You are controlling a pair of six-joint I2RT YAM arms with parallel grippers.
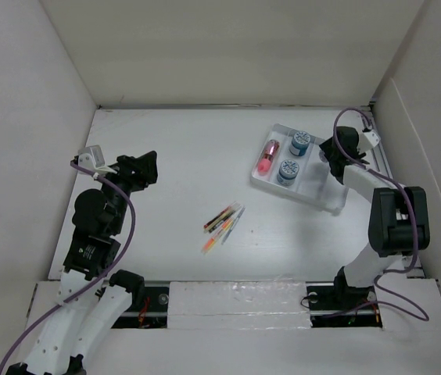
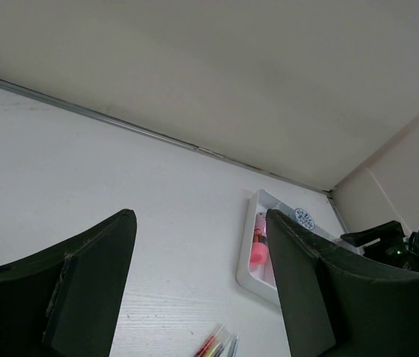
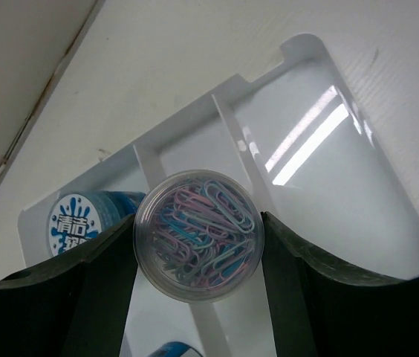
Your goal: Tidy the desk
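Observation:
The white desk (image 1: 173, 172) carries a bundle of coloured pens (image 1: 222, 223) at its middle. A white compartment tray (image 1: 318, 197) stands at the back right. My right gripper (image 3: 198, 223) is shut on a clear round tub of pastel paper clips (image 3: 198, 236). It holds the tub just above a tray divider (image 3: 232, 141). In the top view the right gripper (image 1: 330, 154) hangs over the tray's right part. My left gripper (image 1: 146, 168) is open and empty at the left, raised off the desk. Its fingers (image 2: 98, 275) frame the pens (image 2: 217, 346) and the tray (image 2: 248, 274).
The tray holds a pink item (image 1: 266, 158) and two blue-lidded jars (image 1: 299, 143) (image 1: 288, 171); one jar (image 3: 76, 227) sits left of the held tub. The tray's large right compartment (image 3: 328, 186) is bare. White walls enclose the desk on three sides.

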